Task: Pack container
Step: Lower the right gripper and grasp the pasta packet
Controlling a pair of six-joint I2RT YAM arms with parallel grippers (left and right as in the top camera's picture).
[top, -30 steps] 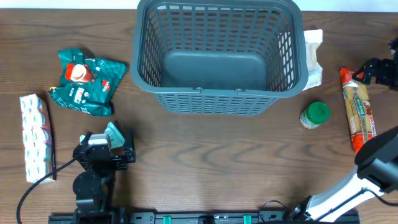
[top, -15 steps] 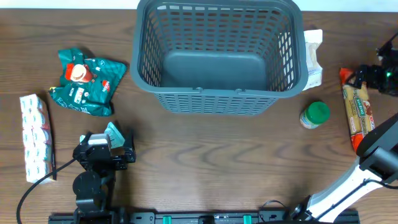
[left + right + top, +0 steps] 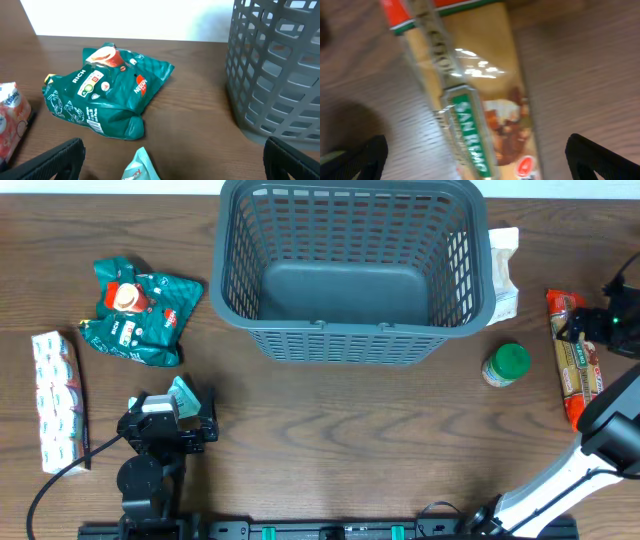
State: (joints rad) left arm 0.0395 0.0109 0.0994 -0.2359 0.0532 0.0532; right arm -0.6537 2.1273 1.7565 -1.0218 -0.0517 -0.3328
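1. Two grippers were mine, and both had their jaws spread wide with nothing held in either.
2. My left gripper (image 3: 172, 404) sat at the near left of the table (image 3: 330, 450), pointing toward the far side. A small teal sachet (image 3: 183, 393) lay just at its fingertips. From the left wrist, its corner (image 3: 140, 167) showed low in the gap of that gripper (image 3: 175, 165).
3. The container (image 3: 340, 345) stood upright at the far centre of the table, its solid bottom in full view from overhead. From the left wrist, its slotted wall (image 3: 280, 75) rose on the right.
4. Left of the container and well apart from it lay a crumpled green pouch (image 3: 140, 310) (image 3: 107, 95). A white pack (image 3: 55, 400) (image 3: 10, 120) with red print lay along the left edge, nearer than the pouch.
5. A white bag (image 3: 503, 275) lay just beside the container's right wall. A jar with a green lid (image 3: 507, 365) stood upright near the container's near right corner, apart from it.
6. My right gripper (image 3: 590, 325) was over the far end of a long pasta packet (image 3: 575, 370) lying far-to-near at the right edge. The right wrist view was blurred. The packet (image 3: 475, 100) ran up between the fingers of the gripper (image 3: 477, 165), and I could not tell whether they touched it.
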